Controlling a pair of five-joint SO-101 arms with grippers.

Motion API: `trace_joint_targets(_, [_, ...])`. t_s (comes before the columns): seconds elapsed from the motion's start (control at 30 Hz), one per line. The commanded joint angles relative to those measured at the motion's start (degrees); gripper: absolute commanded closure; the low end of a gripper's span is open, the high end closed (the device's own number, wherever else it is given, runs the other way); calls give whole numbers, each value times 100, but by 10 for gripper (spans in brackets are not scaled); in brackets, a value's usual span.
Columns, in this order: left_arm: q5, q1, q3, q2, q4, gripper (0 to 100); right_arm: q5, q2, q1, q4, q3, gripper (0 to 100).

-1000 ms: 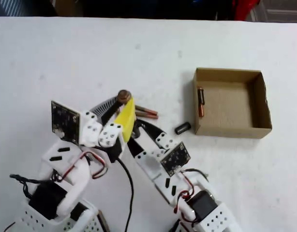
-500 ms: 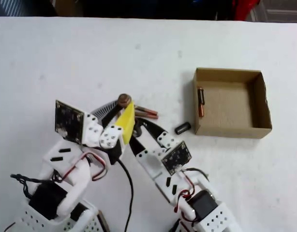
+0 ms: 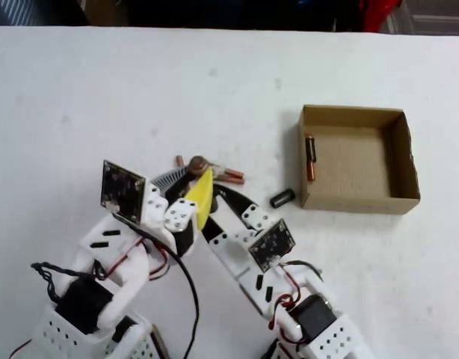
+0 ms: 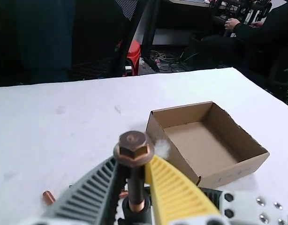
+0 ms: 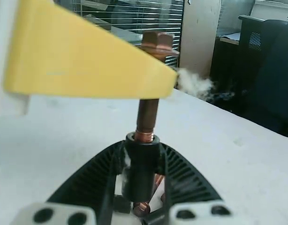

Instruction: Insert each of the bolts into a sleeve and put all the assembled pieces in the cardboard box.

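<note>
My left gripper (image 3: 195, 176) is shut on a copper bolt (image 3: 198, 164), its grey and yellow fingers clamping the shaft just below the hex head (image 4: 133, 149). The bolt stands upright with its lower end in a black sleeve (image 5: 141, 161). My right gripper (image 5: 141, 157) is shut on that sleeve from below, black fingers on either side. The left gripper's yellow finger (image 5: 87, 70) crosses the bolt shaft (image 5: 147, 115). The cardboard box (image 3: 356, 202) sits to the right, with an assembled piece (image 3: 310, 158) by its left wall.
Two loose bolts (image 3: 226, 175) lie just right of the grippers and another bolt (image 3: 180, 160) lies to their left. A spare black sleeve (image 3: 282, 197) rests beside the box's left front corner. The box (image 4: 228, 171) stands open.
The left arm has shifted right and toward the front, bringing the bolt lower over the right gripper. A bolt on the table behind it has come into sight.
</note>
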Motion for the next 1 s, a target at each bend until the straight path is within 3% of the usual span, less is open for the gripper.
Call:
trace_joint_targets(0.0, [-35, 4, -70, -84, -9, 977, 79, -75, 57, -145, 53, 981])
trace_joint_targets(0.6, [-44, -31, 571, -92, -44, 974, 79, -48, 75, -136, 53, 981])
trace_joint_targets(0.97, [0, -268, 580, -92, -44, 655, 88, -75, 84, -4, 53, 981])
